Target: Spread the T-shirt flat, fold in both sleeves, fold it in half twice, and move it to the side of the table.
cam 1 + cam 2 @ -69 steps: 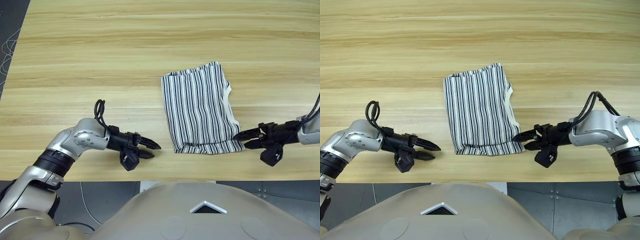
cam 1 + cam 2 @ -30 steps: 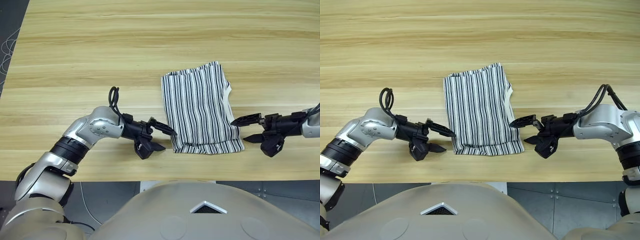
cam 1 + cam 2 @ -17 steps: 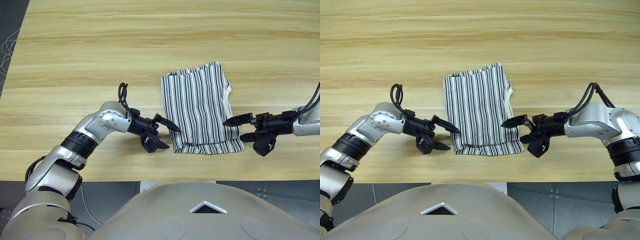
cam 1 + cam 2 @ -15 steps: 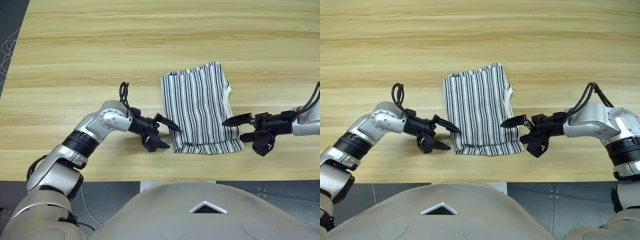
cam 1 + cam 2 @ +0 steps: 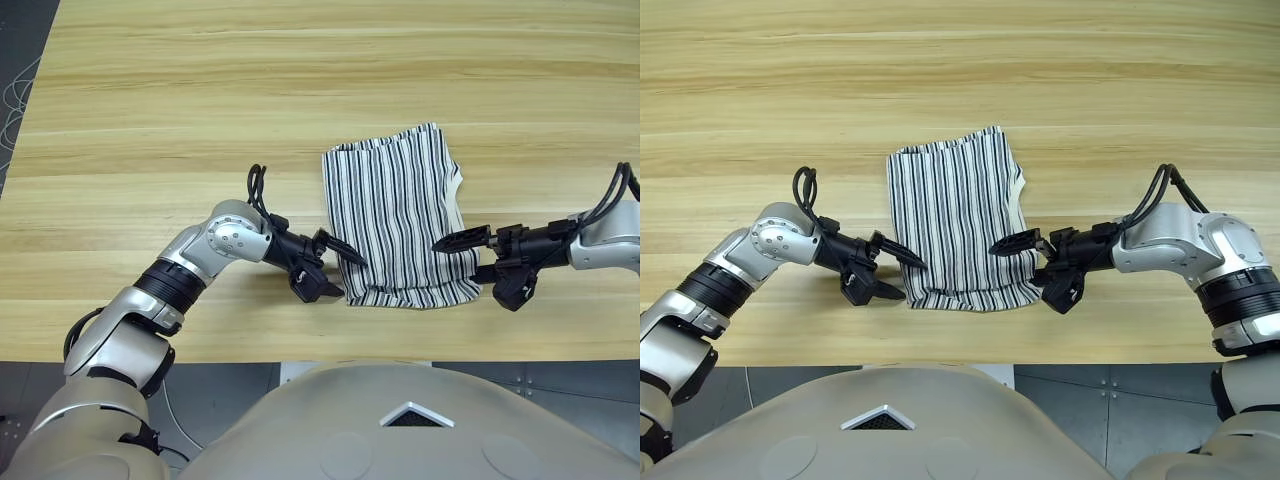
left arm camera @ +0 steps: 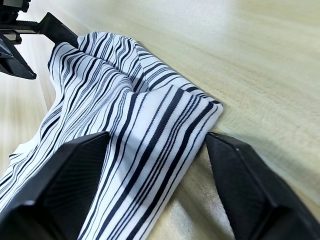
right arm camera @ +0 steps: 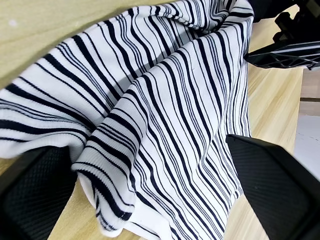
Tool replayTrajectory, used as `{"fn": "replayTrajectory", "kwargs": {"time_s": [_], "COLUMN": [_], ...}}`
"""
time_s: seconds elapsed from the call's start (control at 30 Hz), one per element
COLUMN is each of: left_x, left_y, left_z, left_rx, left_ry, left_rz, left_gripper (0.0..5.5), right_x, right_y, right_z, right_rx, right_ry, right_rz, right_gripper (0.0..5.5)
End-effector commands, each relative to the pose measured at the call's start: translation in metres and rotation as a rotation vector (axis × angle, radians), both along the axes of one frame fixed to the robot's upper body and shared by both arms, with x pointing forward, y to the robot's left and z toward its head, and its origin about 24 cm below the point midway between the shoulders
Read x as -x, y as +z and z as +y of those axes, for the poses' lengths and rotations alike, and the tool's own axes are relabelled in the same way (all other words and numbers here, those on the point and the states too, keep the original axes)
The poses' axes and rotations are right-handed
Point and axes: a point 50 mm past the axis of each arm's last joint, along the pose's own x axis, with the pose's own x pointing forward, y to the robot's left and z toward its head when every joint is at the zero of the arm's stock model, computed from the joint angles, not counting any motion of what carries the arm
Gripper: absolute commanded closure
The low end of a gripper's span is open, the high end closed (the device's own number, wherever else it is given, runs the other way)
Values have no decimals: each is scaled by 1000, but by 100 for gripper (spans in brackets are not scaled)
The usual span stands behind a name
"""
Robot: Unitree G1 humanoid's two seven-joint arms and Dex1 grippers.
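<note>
Left claw (image 5: 350, 277) first: its two fingers (image 6: 60, 190) stand parted, nothing pinched, with the near left corner of the T-shirt (image 5: 395, 215) lying in the gap between them. From the head one finger reaches in over the striped cloth while the other sits low, just beside the near hem. My right claw (image 5: 452, 262) mirrors that at the near right corner, fingers likewise spread and gripping nothing; one stretches over the stripes and the other stays by the hem at the corner. From that wrist the rumpled layers and a white band of trim bulge between the two pads (image 7: 275, 185). The shirt itself is folded into a compact, black-and-white striped rectangle, its long side running away from me, with a sliver of white collar showing along its right edge. It rests on the pale wooden table (image 5: 200, 100), close to the near edge and a little right of the middle. Both forearms lie low over the wood, pointing inward at each other from either side of the bundle.
</note>
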Motion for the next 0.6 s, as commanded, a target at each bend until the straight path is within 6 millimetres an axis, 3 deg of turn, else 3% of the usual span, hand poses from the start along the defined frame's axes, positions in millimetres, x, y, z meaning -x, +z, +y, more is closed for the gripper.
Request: {"fn": "replayTrajectory", "kwargs": {"time_s": [0.03, 0.6], "left_x": [-2, -2], "left_y": [1, 3], "left_z": [-1, -4], "left_rx": [-36, -50], "left_ry": [-30, -42], "left_rz": [-18, -29], "left_gripper": [257, 525], "right_x": [13, 18], "right_y": [-22, -25], "right_z": [-1, 0], "right_rx": [89, 77], "right_ry": [12, -16], "right_rz": [87, 131], "right_gripper": [63, 406]}}
